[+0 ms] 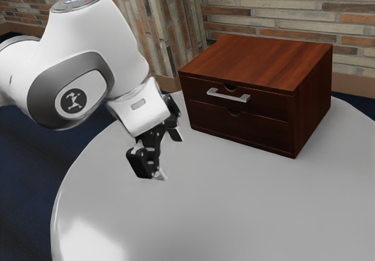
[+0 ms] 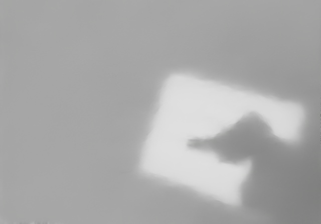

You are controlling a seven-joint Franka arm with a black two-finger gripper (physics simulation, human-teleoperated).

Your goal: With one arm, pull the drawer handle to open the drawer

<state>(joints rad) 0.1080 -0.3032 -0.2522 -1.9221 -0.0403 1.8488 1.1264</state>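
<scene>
A brick wall backs a round white table, with the wooden cabinet at its far side. The silver handle lies across the upper drawer, which sits flush and is not yet opened. The gripper hangs low over the table, well apart from the handle (whether it is spread or pressed together I cannot tell).

Likely risks: scraping the tabletop on approach, bumping the cabinet front, slipping off the slim bar, or dragging the whole cabinet.

Counted: one cabinet, two drawers (upper and lower drawer), one handle, one gripper.
</scene>
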